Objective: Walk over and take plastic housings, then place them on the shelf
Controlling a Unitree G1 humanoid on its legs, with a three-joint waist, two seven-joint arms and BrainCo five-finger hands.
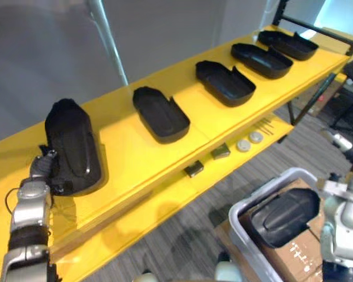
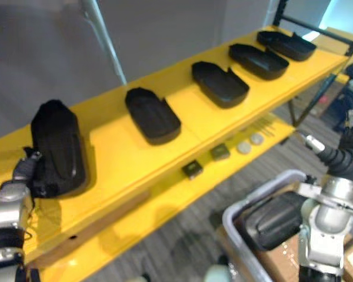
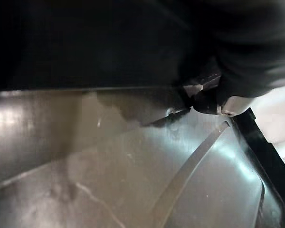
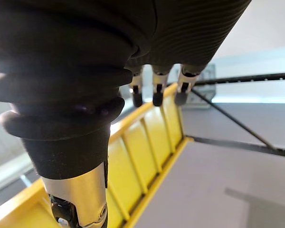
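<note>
Yellow two-level shelf (image 1: 123, 147) runs from the lower left of the frame to the upper right, with a plain grey wall behind it and grey carpet below. Its upper board carries a row of black plastic housings. Four open housings (image 1: 160, 114) lie hollow side up, evenly spaced toward the upper right, which suggests a tidy line is being laid out.

At the left end of the row, another open black housing (image 1: 73, 147) lies hollow side up on the board. The left hand (image 1: 44, 167) is against its near end, probably to steady it as it is set down. Whether that hand is clamped on the housing cannot be told.

The right hand (image 2: 341, 160), at the right edge, hangs loose and apart, holding nothing.

One spare housing (image 1: 285, 217) waits in a grey plastic bin (image 1: 247, 205) at the lower right, likely the supply. The bin stands on a cardboard box (image 1: 300, 258). Small dark blocks (image 1: 194, 169) and pale round discs (image 1: 243, 145) sit on the lower board.
</note>
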